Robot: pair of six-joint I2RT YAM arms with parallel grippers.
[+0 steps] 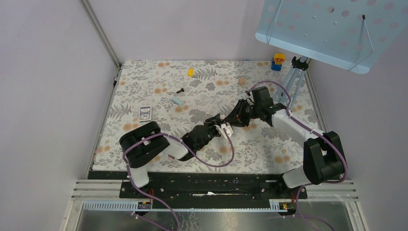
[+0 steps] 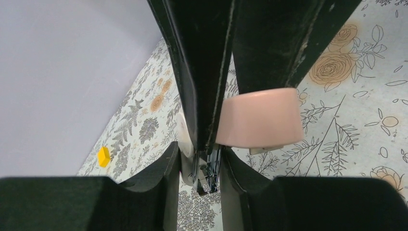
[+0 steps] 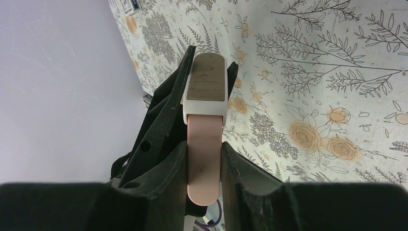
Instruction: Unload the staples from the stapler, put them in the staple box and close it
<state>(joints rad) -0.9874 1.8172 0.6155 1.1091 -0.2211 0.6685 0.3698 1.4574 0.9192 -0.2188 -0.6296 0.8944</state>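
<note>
A pink and white stapler (image 1: 226, 129) is held above the mat's middle between both arms. My left gripper (image 1: 216, 128) is shut on its lower part. In the left wrist view the left gripper (image 2: 199, 161) clamps the white base and shiny metal magazine (image 2: 211, 171), with the pink lid (image 2: 260, 118) raised above. My right gripper (image 1: 236, 118) is shut on the pink lid. In the right wrist view the right gripper (image 3: 204, 151) squeezes the lid's pink end, and the stapler (image 3: 206, 82) points away from the camera. No staples are visible.
On the floral mat (image 1: 269, 149) lie a yellow block (image 1: 190, 72), a card box (image 1: 145, 113), a pale blue piece (image 1: 178, 101), a small black part (image 1: 180, 90) and a tan piece (image 1: 243, 82). A toy (image 1: 278, 61), tripod (image 1: 293, 82) and blue perforated board (image 1: 327, 29) stand back right.
</note>
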